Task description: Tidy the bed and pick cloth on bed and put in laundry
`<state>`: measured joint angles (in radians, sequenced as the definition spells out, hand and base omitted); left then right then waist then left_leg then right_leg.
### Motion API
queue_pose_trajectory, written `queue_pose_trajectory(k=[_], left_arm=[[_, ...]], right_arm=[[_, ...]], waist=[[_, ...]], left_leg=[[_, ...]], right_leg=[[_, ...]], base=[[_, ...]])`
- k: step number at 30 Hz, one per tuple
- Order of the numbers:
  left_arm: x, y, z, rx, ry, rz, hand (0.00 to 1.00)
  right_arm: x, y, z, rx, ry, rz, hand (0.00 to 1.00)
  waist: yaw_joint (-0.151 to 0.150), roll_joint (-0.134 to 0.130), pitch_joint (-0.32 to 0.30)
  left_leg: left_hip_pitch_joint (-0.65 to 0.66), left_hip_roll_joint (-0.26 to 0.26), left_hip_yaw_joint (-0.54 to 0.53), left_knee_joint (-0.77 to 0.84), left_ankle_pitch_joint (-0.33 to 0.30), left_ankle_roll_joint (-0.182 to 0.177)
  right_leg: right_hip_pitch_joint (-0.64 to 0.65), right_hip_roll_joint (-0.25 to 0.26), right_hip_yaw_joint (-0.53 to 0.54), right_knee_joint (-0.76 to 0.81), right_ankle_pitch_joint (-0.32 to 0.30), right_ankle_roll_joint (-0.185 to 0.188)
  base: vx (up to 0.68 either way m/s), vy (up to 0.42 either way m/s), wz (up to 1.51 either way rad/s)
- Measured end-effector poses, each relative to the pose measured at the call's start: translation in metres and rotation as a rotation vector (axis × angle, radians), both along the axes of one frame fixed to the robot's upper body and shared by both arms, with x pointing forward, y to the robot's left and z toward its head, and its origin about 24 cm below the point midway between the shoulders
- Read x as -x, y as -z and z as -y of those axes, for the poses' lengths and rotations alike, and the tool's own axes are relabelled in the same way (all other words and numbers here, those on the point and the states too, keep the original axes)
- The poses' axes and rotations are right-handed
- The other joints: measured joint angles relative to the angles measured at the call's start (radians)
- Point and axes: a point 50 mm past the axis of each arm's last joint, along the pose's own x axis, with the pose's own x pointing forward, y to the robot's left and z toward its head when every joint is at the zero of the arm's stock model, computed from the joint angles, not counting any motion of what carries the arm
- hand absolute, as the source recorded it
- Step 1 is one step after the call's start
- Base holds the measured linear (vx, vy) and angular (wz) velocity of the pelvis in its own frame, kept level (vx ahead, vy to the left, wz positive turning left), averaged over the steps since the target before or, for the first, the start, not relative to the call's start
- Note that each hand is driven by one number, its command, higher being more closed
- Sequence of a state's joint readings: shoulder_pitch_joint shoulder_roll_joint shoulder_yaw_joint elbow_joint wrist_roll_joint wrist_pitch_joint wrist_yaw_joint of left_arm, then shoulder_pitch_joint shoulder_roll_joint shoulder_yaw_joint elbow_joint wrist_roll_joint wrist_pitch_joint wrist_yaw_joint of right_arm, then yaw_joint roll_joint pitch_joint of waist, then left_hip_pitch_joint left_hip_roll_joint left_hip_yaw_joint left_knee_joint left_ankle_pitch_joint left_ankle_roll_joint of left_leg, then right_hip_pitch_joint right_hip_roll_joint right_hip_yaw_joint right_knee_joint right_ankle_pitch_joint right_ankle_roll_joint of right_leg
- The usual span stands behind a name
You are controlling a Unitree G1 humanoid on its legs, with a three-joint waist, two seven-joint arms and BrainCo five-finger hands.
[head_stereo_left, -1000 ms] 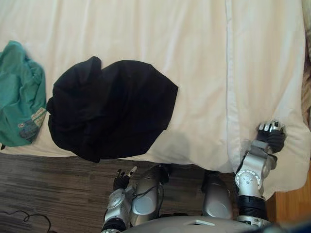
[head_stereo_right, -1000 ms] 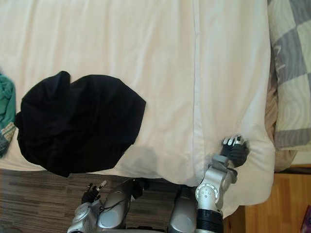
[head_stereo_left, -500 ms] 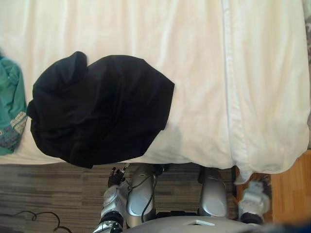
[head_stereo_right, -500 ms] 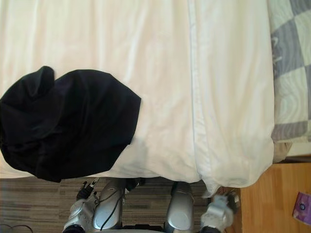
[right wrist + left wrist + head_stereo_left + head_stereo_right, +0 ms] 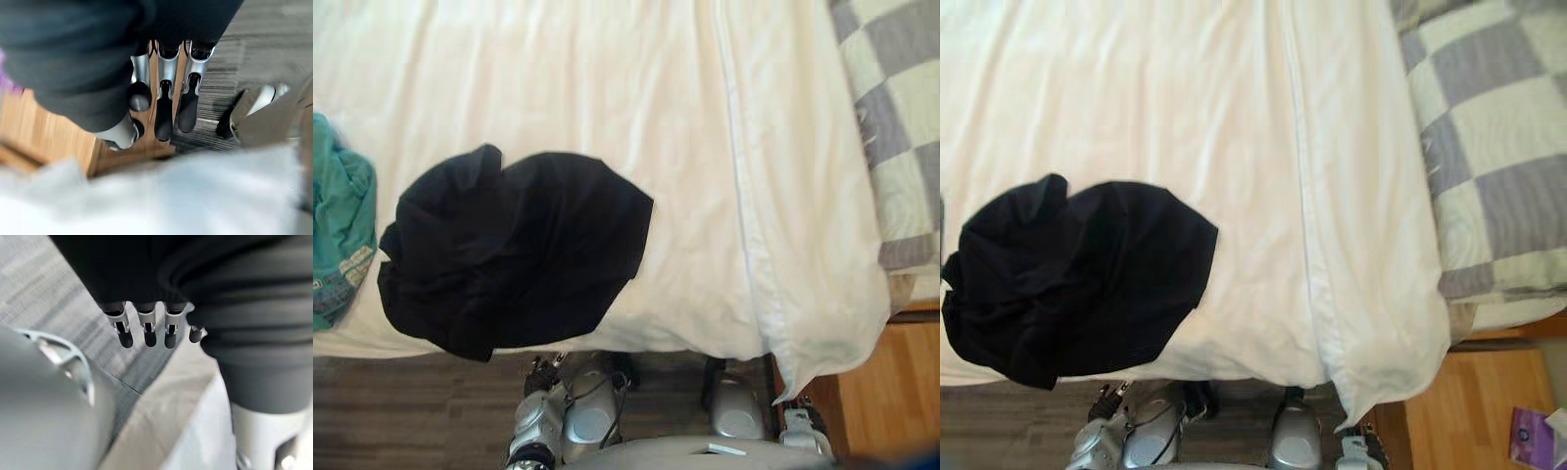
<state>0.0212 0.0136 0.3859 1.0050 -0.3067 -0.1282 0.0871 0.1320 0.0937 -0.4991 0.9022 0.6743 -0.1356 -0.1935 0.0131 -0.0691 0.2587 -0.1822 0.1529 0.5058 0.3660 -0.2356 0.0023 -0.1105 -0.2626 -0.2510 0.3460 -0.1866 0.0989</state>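
On the near edge of the bed [image 5: 607,78], toward the robot's left, a crumpled black cloth [image 5: 514,250] lies on the white cover, its lower edge hanging a little over the side. Just beside it, at the far left, a teal cloth [image 5: 337,240] lies bunched up; I cannot tell whether the two touch. Across the bed's right side lies a grey-and-white checked pillow [image 5: 891,117]. Both robot hands hang low, below the mattress edge, the left one close to the black cloth. The left hand [image 5: 145,328] hovers over the grey striped floor [image 5: 401,411], fingers straight and relaxed, empty. The right hand [image 5: 164,107] hangs by the bed's near right corner, where the wooden floor [image 5: 891,392] meets the grey, fingers loose and spread, also empty.
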Motion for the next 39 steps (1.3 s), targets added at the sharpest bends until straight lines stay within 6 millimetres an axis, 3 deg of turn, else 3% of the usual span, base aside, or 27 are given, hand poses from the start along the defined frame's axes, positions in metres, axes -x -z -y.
queue_pose_trajectory(k=[4,5,8,11,13,14,15,16,18,19,21,22,23,24,25,26,27,28,29,30,31,32,33,35,36,38,39], left_arm=[[0.011,0.005,0.004,0.000,0.033,-0.065,0.00],[0.021,0.008,0.004,0.002,0.029,-0.095,0.00],[0.029,0.011,0.005,0.013,0.013,-0.117,0.00],[0.031,0.012,0.010,0.019,0.009,-0.121,0.00],[0.025,0.009,0.009,0.007,0.015,-0.096,0.00],[0.024,0.008,0.008,0.004,0.015,-0.090,0.00],[0.020,0.006,0.007,-0.003,0.011,-0.073,0.00],[0.019,0.004,0.003,-0.016,-0.002,-0.057,0.00],[0.021,0.001,-0.003,-0.045,-0.019,-0.056,0.00],[0.019,-0.002,-0.009,-0.070,-0.006,-0.045,0.00],[0.017,-0.005,-0.014,-0.115,0.006,-0.035,0.00],[0.015,-0.007,-0.014,-0.133,0.016,-0.028,0.00],[0.013,-0.007,-0.011,-0.140,0.035,-0.027,0.00],[0.012,-0.006,-0.001,-0.141,0.097,-0.026,0.00],[0.011,-0.006,0.001,-0.142,0.144,-0.018,0.00],[0.006,-0.008,-0.001,-0.159,0.223,-0.011,0.00],[-0.005,-0.010,-0.009,-0.177,0.278,-0.016,0.00],[-0.009,-0.011,-0.010,-0.185,0.303,-0.019,0.00],[-0.008,-0.007,-0.008,-0.179,0.306,-0.050,0.00],[-0.008,-0.006,-0.005,-0.177,0.316,-0.056,0.00],[-0.007,-0.005,-0.003,-0.177,0.319,-0.063,0.00],[-0.005,-0.003,-0.002,-0.172,0.323,-0.075,0.00],[-0.003,-0.001,0.003,-0.164,0.335,-0.086,0.00],[0.003,0.002,0.010,-0.152,0.357,-0.104,0.00],[0.002,0.003,0.013,-0.150,0.366,-0.103,0.00],[0.000,0.003,0.015,-0.152,0.397,-0.105,0.00],[0.000,0.004,0.019,-0.149,0.435,-0.115,0.00]], right_arm=[[0.019,0.007,-0.007,-0.004,-0.145,-0.105,0.00],[0.028,0.010,-0.010,-0.023,-0.161,-0.131,0.00],[0.031,0.010,-0.010,-0.014,-0.196,-0.142,0.00],[0.031,0.010,-0.009,0.000,-0.229,-0.150,0.00],[0.027,0.008,-0.008,0.016,-0.254,-0.144,0.00],[0.027,0.008,-0.008,0.017,-0.256,-0.143,0.00],[0.026,0.008,-0.008,0.017,-0.254,-0.140,0.00],[0.025,0.008,-0.009,0.017,-0.255,-0.135,0.00],[0.023,0.007,-0.009,0.020,-0.262,-0.131,0.00],[0.026,0.007,-0.010,0.018,-0.269,-0.138,0.00],[0.031,0.007,-0.010,0.021,-0.288,-0.151,0.00],[0.037,0.007,-0.008,0.030,-0.292,-0.162,0.00],[0.040,0.007,-0.008,0.030,-0.297,-0.173,0.00],[0.048,0.008,-0.006,0.037,-0.311,-0.199,0.00],[0.052,0.008,-0.003,0.040,-0.299,-0.210,0.00],[0.057,0.012,-0.009,-0.001,-0.313,-0.245,0.00],[0.049,0.015,-0.020,-0.028,-0.381,-0.251,0.00],[0.043,0.014,-0.020,-0.022,-0.400,-0.241,0.00],[0.025,0.010,-0.019,0.014,-0.447,-0.193,0.00],[0.019,0.009,-0.020,0.029,-0.473,-0.180,0.00],[0.014,0.008,-0.021,0.043,-0.502,-0.167,0.00],[0.003,0.007,-0.024,0.055,-0.539,-0.157,0.00],[-0.001,0.006,-0.024,0.072,-0.562,-0.152,0.00],[-0.013,0.000,-0.021,0.124,-0.602,-0.101,0.00],[-0.015,-0.001,-0.022,0.140,-0.630,-0.094,0.00],[-0.014,-0.001,-0.022,0.160,-0.680,-0.102,0.00],[-0.017,-0.002,-0.022,0.186,-0.729,-0.102,0.00]], waist=[[-0.007,0.013,-0.046],[-0.006,0.007,-0.077],[-0.002,0.019,-0.091],[0.002,0.030,-0.081],[-0.001,0.033,-0.079],[-0.002,0.034,-0.078],[0.003,0.023,-0.071],[0.006,0.026,-0.072],[0.008,0.019,-0.072],[0.008,-0.005,-0.077],[0.017,-0.028,-0.085],[0.029,-0.022,-0.089],[0.034,-0.016,-0.092],[0.039,0.010,-0.119],[0.038,0.021,-0.137],[0.009,-0.016,-0.165],[-0.006,-0.041,-0.162],[-0.005,-0.050,-0.162],[-0.005,-0.045,-0.162],[-0.004,-0.045,-0.162],[-0.002,-0.045,-0.162],[0.000,-0.039,-0.159],[-0.006,-0.018,-0.153],[-0.014,0.015,-0.147],[-0.013,0.021,-0.143],[-0.012,0.017,-0.140],[-0.011,0.018,-0.138]], left_leg=[[0.099,-0.017,-0.055,-0.142,0.064,-0.020],[0.127,-0.026,-0.078,-0.196,0.094,-0.032],[0.151,-0.031,-0.096,-0.226,0.119,-0.041],[0.127,-0.014,-0.109,-0.120,0.101,-0.037],[0.008,0.037,-0.125,0.104,0.068,-0.038],[-0.011,0.048,-0.127,0.133,0.068,-0.039],[-0.017,0.075,-0.079,0.170,0.038,-0.009],[-0.013,0.144,-0.007,0.237,-0.032,0.052],[-0.025,0.256,-0.011,0.375,-0.087,0.050],[-0.041,0.297,-0.063,0.436,-0.095,0.044],[-0.049,0.356,-0.179,0.444,-0.079,0.023],[-0.047,0.394,-0.290,0.393,-0.017,0.013],[-0.045,0.401,-0.348,0.353,0.040,0.017],[-0.046,0.403,-0.441,0.229,0.250,-0.014],[-0.037,0.379,-0.468,0.203,0.214,-0.183],[-0.040,0.317,-0.448,0.186,0.039,-0.262],[-0.081,0.269,-0.437,0.212,-0.005,-0.262],[-0.085,0.252,-0.434,0.220,-0.005,-0.260],[-0.053,0.240,-0.392,0.184,-0.005,-0.249],[-0.030,0.233,-0.363,0.149,-0.008,-0.246],[-0.008,0.223,-0.342,0.115,-0.006,-0.245],[0.026,0.199,-0.308,0.060,0.022,-0.223],[0.060,0.184,-0.279,-0.011,0.060,-0.206],[0.084,0.155,-0.264,-0.091,0.109,-0.196],[0.098,0.143,-0.258,-0.120,0.133,-0.195],[0.115,0.137,-0.248,-0.156,0.161,-0.175],[0.133,0.133,-0.241,-0.210,0.181,-0.140]], right_leg=[[0.013,0.019,-0.007,0.112,0.037,-0.056],[0.019,0.024,-0.007,0.136,0.039,-0.059],[0.040,0.034,-0.010,0.139,0.039,-0.060],[0.105,0.036,-0.025,0.107,0.022,-0.056],[0.119,0.022,-0.049,0.123,0.002,-0.029],[0.119,0.016,-0.064,0.131,0.001,-0.030],[0.122,0.008,-0.071,0.139,0.001,-0.029],[0.124,0.010,-0.071,0.152,-0.004,-0.026],[0.115,-0.013,-0.065,0.182,-0.006,-0.028],[0.108,-0.061,-0.057,0.185,-0.006,-0.028],[0.085,-0.132,-0.003,0.171,0.009,-0.002],[0.078,-0.171,0.031,0.149,0.034,0.041],[0.075,-0.191,0.045,0.139,0.050,0.069],[0.063,-0.225,0.057,0.121,0.088,0.130],[0.060,-0.255,0.064,0.105,0.109,0.144],[0.058,-0.315,0.071,0.056,0.194,0.128],[0.060,-0.346,0.073,-0.004,0.357,0.097],[0.059,-0.349,0.073,-0.041,0.466,0.071],[0.058,-0.319,0.053,-0.086,0.607,-0.018],[0.040,-0.311,0.010,-0.046,0.561,-0.047],[0.018,-0.301,-0.034,-0.002,0.474,-0.107],[-0.012,-0.259,-0.096,0.064,0.303,-0.081],[-0.007,-0.201,-0.159,0.095,0.181,-0.031],[-0.003,-0.125,-0.208,0.132,0.051,-0.010],[0.000,-0.090,-0.211,0.151,-0.012,0.003],[0.002,-0.083,-0.215,0.146,-0.018,0.006],[0.009,-0.066,-0.207,0.119,-0.020,0.009]], base=[[0.08,-0.093,0.40],[0.09,-0.116,0.37],[0.07,-0.085,0.30],[0.06,-0.109,0.37],[-0.03,-0.054,0.58],[-0.03,-0.009,0.40],[-0.02,0.031,0.02],[0.00,0.040,-0.19],[0.04,0.083,-0.48],[0.02,0.225,-0.54],[-0.01,0.393,-0.65],[0.00,0.386,-0.58],[-0.02,0.756,-0.27],[-0.01,0.640,-0.01],[-0.04,1.013,0.40],[-0.05,0.852,0.78],[-0.07,0.788,0.76],[-0.10,0.758,0.34],[-0.08,0.544,-0.08],[-0.07,0.484,-0.16],[-0.04,0.230,-0.28],[-0.05,0.214,-0.36],[-0.06,0.164,-0.32],[-0.05,0.117,-0.14],[-0.05,0.077,-0.13],[-0.06,-0.023,-0.10],[-0.13,-0.088,-0.12]])
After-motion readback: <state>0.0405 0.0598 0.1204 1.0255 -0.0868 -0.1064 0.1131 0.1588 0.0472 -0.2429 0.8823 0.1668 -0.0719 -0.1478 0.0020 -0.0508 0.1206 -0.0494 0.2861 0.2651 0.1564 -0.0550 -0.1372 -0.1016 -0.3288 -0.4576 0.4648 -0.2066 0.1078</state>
